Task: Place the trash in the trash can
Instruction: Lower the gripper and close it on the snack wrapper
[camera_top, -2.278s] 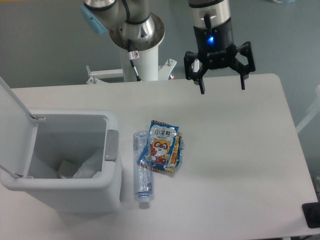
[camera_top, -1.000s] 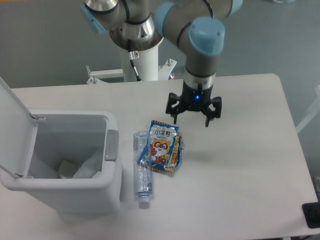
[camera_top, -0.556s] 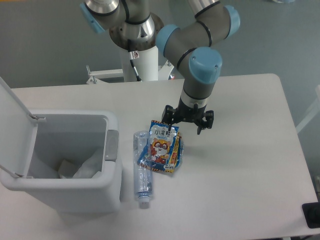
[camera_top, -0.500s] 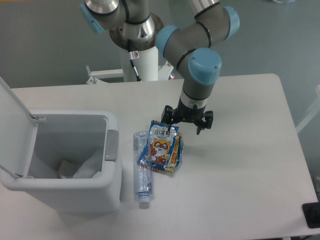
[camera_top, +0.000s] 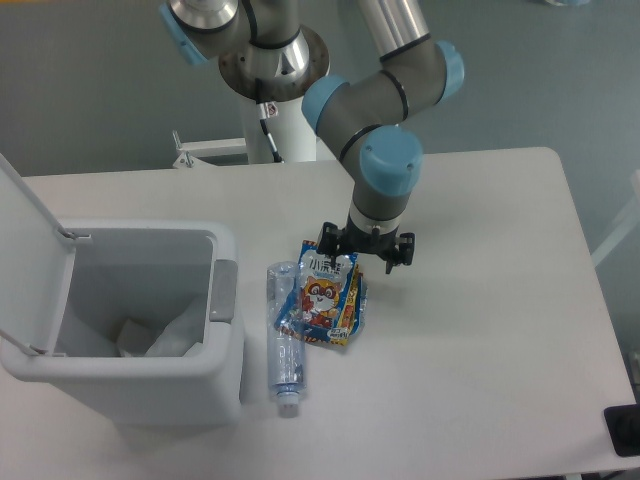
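A blue-orange snack packet (camera_top: 322, 297) with a cartoon animal lies mid-table, partly over a clear crushed water bottle (camera_top: 284, 350) that runs front to back, cap toward the front. My gripper (camera_top: 360, 258) hangs open just over the packet's top edge; one fingertip is over the middle of the packet's top edge, the other stands off its right side. Nothing is between the fingers. At the left stands the pale grey trash can (camera_top: 225, 365), lid swung up and open, with crumpled white material inside.
The arm's white pedestal (camera_top: 277, 105) rises at the back edge of the table. A black object (camera_top: 625, 430) shows at the table's front right corner. The open lid (camera_top: 30, 250) leans at the far left.
The gripper came down from the back right of the table toward the packet, moving left and lower. It stayed open. Packet and bottle have not moved.
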